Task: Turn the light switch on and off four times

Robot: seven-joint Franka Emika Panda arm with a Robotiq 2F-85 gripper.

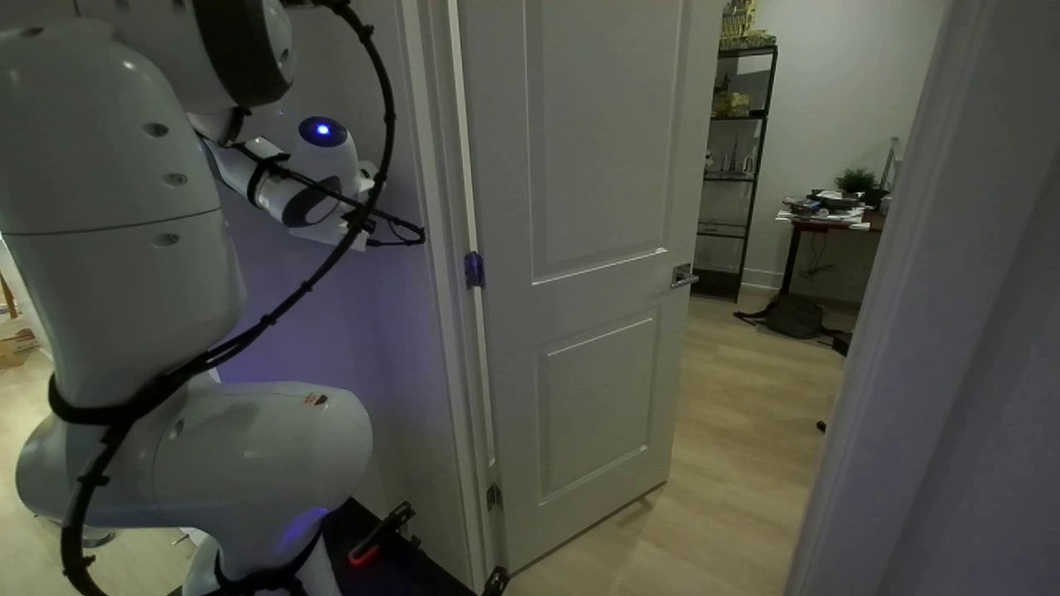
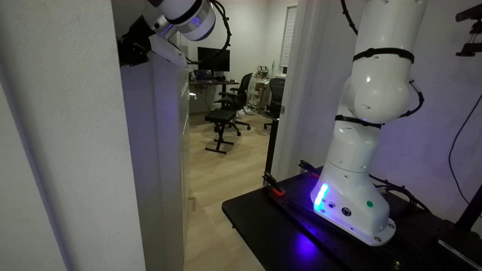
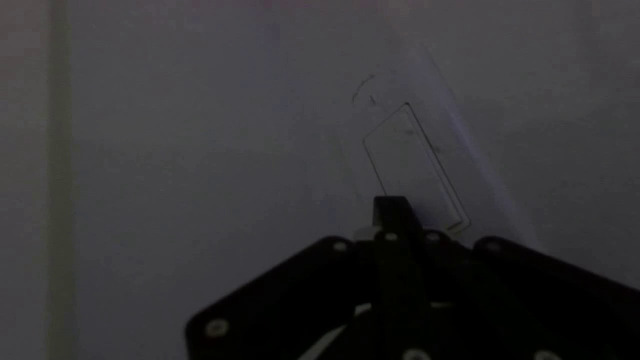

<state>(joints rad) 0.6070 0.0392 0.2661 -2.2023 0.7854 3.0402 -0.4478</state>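
The wall (image 3: 210, 160) is the biggest thing, and it looks dim and grey in the wrist view. The door (image 1: 596, 165) is next, and in an exterior view it stands open. The white arm (image 2: 357, 150) stands on the black tabletop (image 2: 256, 222) and reaches up toward the wall. Then comes the end effector (image 3: 399, 212), which looks closed, with its two sides pressed together and nothing seen between them. The smallest thing is the switch (image 3: 415, 167), set in the wall right ahead of the end effector, whose tip hides the lower left part of it in the wrist view. I cannot tell if the two touch. Getting to the switch looks done, and a push seems to be the job at hand. How many of the four times are done is not shown, since no picture keeps count. Nor can I say if the switch is on or off right now. So there may be many pushes left, or just one or two.
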